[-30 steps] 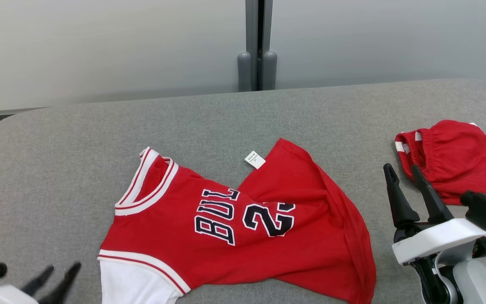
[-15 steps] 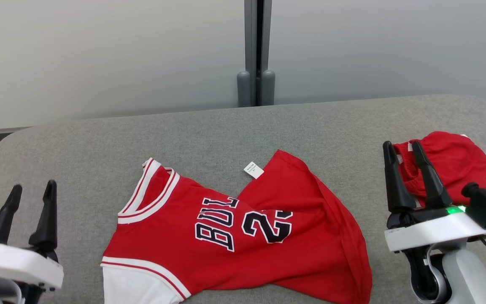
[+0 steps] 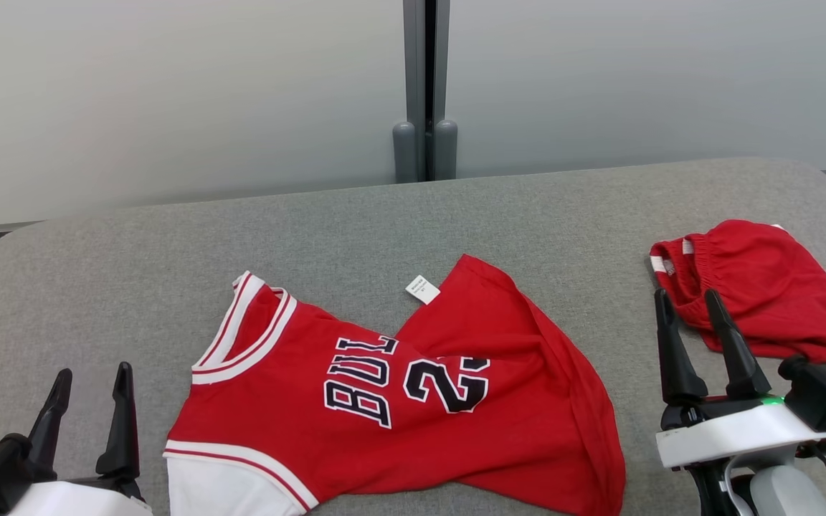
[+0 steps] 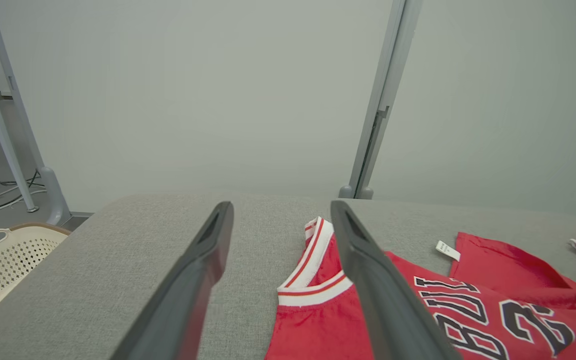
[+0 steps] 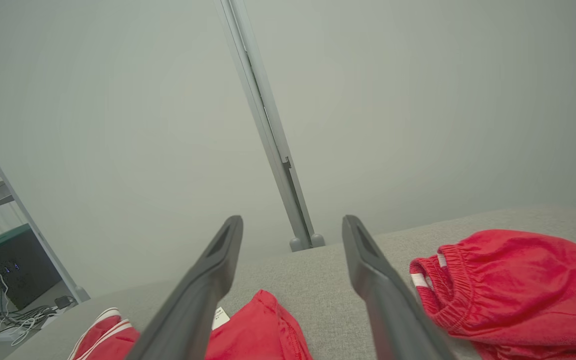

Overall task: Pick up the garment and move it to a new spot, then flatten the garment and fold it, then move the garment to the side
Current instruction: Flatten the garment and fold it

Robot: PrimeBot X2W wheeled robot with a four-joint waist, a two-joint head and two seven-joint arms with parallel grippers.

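A red jersey (image 3: pixel 413 401) with black lettering and white trim, the garment, lies crumpled in the middle of the grey table (image 3: pixel 355 229), its right half folded over with a white tag (image 3: pixel 422 289) showing. The left wrist view shows its collar (image 4: pixel 313 280); the right wrist view shows its edge (image 5: pixel 258 330). My left gripper (image 3: pixel 92 380) stands open at the lower left, apart from the jersey. My right gripper (image 3: pixel 689 301) stands open at the lower right, empty, between the jersey and red shorts (image 3: pixel 757 287).
The red shorts (image 5: pixel 513 285) lie bunched at the table's right end. A grey partition post (image 3: pixel 424 86) rises behind the table's far edge. A cream perforated basket (image 4: pixel 3 255) sits on the floor beyond the table's left end, with cables (image 5: pixel 13 315) on the floor.
The head camera has shifted, so the whole scene has moved slightly. My left gripper rose into view at the lower left, then settled lower. The jersey has not moved on the table.
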